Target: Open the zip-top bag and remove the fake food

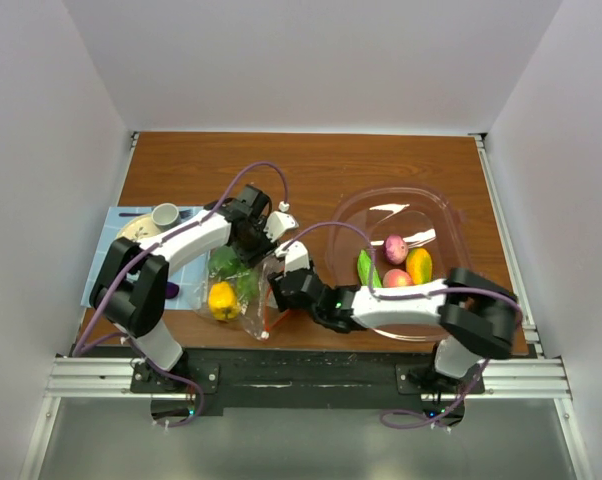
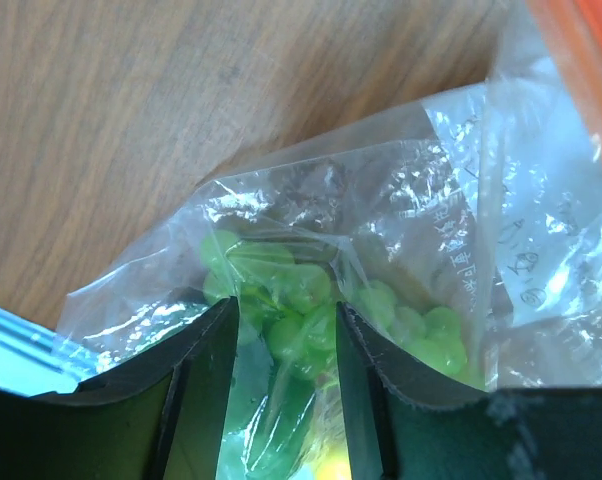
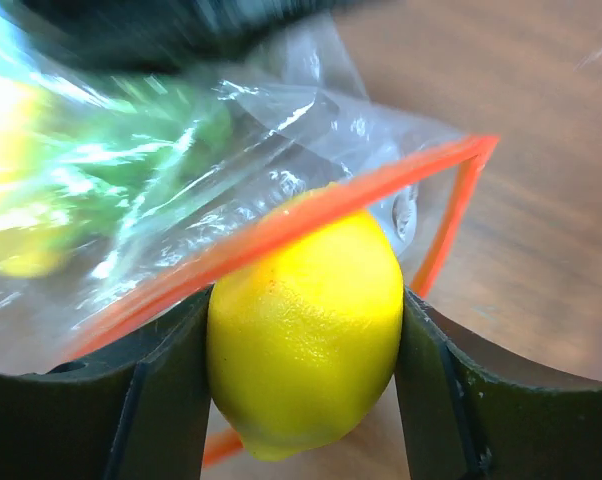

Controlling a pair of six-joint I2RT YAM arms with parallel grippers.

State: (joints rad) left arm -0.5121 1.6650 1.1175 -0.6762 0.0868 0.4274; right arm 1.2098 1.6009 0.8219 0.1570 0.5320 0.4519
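Note:
The clear zip-top bag lies on the wooden table between the arms, its orange zip strip gaping toward the right arm. Inside are green grapes and a yellow piece of fake food. My left gripper is at the bag's far end, part open around a fold of plastic with grapes bunched in it. My right gripper is at the bag's mouth, shut on a yellow lemon that sits half out past the zip strip.
A large clear tub at the right holds a green piece, a pink one and an orange-yellow one. A blue mat with a white cup lies at the left.

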